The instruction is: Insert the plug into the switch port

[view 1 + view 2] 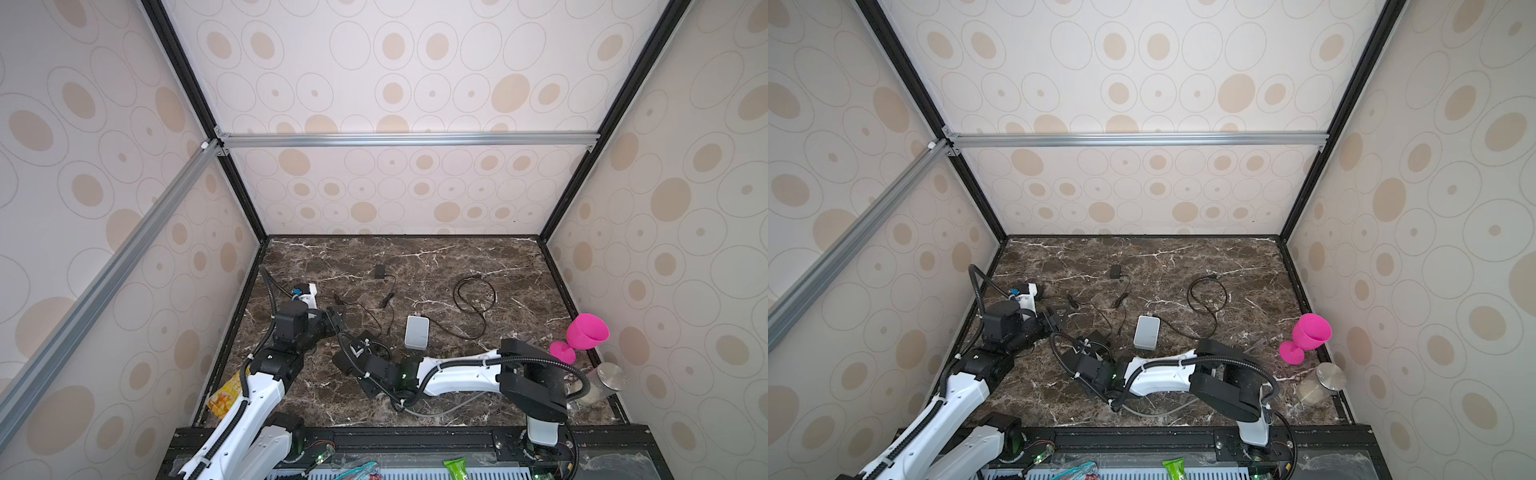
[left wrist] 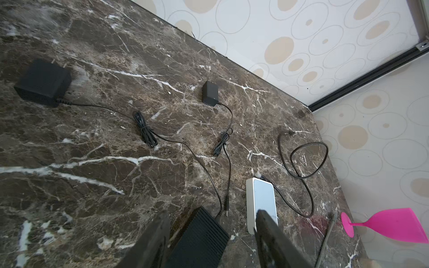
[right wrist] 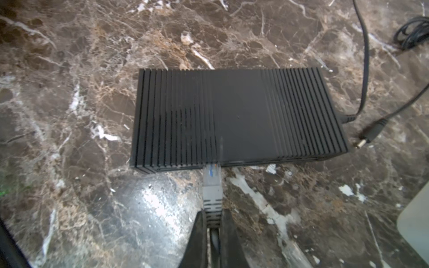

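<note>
In the right wrist view the switch (image 3: pixel 239 116) is a black ribbed box lying flat on the marble. My right gripper (image 3: pixel 214 215) is shut on the grey boot of the network plug (image 3: pixel 212 183). The plug's clear tip touches the switch's near face at a port, and most of its body is still outside. In the left wrist view my left gripper (image 2: pixel 212 220) is open, with one end of the switch (image 2: pixel 199 239) showing between its fingers but well below them. In a top view the left gripper (image 1: pixel 336 314) hovers at the middle left.
A white box (image 1: pixel 417 331) lies just right of the switch. Two black power adapters (image 2: pixel 43 82) (image 2: pixel 210 94) trail thin leads, and a loose barrel plug (image 3: pixel 369 134) lies by the switch's end. A coiled black cable (image 1: pixel 476 295), a pink glass (image 1: pixel 582 334) and a metal-lidded jar (image 1: pixel 602 382) sit to the right.
</note>
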Tool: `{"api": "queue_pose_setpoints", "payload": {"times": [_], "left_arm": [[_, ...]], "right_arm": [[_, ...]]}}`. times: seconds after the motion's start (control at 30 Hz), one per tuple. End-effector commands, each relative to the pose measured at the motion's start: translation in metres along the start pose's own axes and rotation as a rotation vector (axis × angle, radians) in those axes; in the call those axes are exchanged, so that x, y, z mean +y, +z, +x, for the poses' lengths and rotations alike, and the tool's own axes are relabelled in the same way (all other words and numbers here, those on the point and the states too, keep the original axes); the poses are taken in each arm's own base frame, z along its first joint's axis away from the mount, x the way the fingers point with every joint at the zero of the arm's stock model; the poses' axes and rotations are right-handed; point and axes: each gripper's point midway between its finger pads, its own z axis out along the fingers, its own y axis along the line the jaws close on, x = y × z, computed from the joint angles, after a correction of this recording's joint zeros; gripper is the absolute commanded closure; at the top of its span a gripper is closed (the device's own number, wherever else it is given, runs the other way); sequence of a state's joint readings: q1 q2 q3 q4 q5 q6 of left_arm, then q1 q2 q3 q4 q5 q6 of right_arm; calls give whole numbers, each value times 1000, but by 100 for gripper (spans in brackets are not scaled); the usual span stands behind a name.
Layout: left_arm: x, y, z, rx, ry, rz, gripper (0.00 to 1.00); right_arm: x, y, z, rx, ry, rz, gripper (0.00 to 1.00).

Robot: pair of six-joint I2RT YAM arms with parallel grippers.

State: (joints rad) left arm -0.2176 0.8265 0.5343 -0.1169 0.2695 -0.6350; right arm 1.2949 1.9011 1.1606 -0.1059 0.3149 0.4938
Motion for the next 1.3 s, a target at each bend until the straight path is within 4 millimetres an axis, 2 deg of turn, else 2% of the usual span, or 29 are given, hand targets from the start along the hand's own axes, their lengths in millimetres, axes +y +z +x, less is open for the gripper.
{"api": "queue_pose_setpoints", "payload": {"times": [0.0, 0.17, 0.27, 0.3, 0.37, 0.47, 0.57, 0.63, 0.77, 0.9, 1.1, 1.27], "left_arm": [[5, -3, 9, 26, -13, -8, 41], [4, -6, 12, 25, -13, 5, 41], [3, -8, 13, 28, -11, 10, 41], [3, -9, 12, 27, -8, 11, 41], [1, -11, 13, 31, -4, 16, 41], [-2, -13, 16, 31, -4, 43, 41], [-8, -15, 22, 25, -15, 101, 41], [-12, -17, 25, 16, -25, 141, 42], [-23, -21, 26, 11, -41, 209, 42], [-33, -27, 25, 29, -12, 246, 42], [-36, -32, 24, 34, 7, 252, 42], [-35, -30, 25, 38, 11, 253, 42]], "right_arm": [[-1, 6, 12, 24, 12, 17, 96], [10, 3, 21, 69, -85, -60, 74], [8, -15, 17, 52, -166, -90, 54], [5, -25, 13, 39, -189, -93, 50], [-6, -42, 10, 36, -207, -125, 50], [-35, -62, 11, 62, -156, -223, 55], [-67, -69, 24, 142, -128, -306, 56], [-74, -70, 36, 227, -122, -380, 56], [-81, -59, 55, 347, -172, -399, 58], [-82, -44, 63, 375, -167, -411, 59], [-79, -27, 69, 407, -172, -431, 61], [-78, -22, 68, 410, -178, -433, 63]]}}
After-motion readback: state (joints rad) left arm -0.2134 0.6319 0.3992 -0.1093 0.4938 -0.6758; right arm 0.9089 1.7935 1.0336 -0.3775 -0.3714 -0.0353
